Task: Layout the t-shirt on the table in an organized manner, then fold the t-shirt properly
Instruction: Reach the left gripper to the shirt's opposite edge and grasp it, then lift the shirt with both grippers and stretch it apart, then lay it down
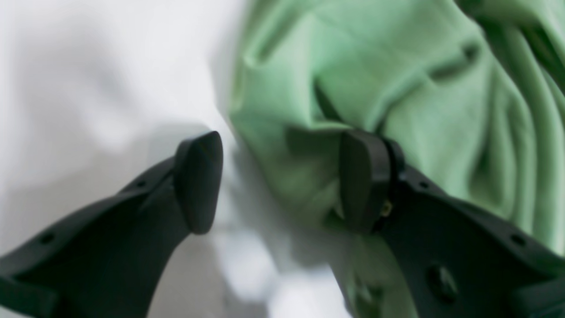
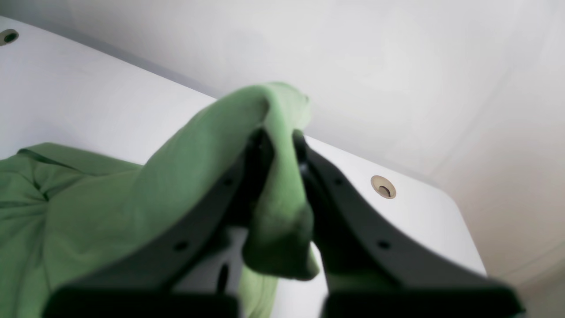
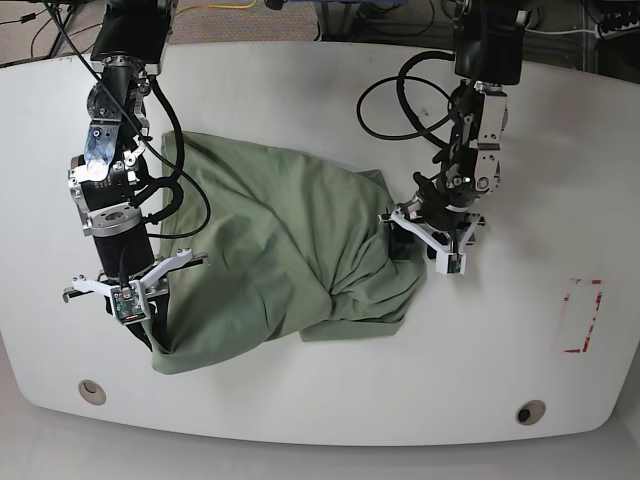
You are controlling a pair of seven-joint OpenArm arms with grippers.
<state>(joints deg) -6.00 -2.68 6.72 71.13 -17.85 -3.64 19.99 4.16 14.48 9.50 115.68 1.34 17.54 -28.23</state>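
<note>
The t-shirt (image 3: 280, 250) lies bunched on the counter (image 3: 300, 90), around its middle in the base view. The right gripper (image 3: 150, 325) is at the shirt's left lower corner, the left gripper (image 3: 425, 235) at its right edge. A rectangle mark (image 3: 583, 315) lies far right, and grommet holes (image 3: 92, 391) sit near the counter's front edge.

Pale bare wall (image 2: 397, 66) in soft even light, dark cables (image 3: 60, 20) on the floor
</note>
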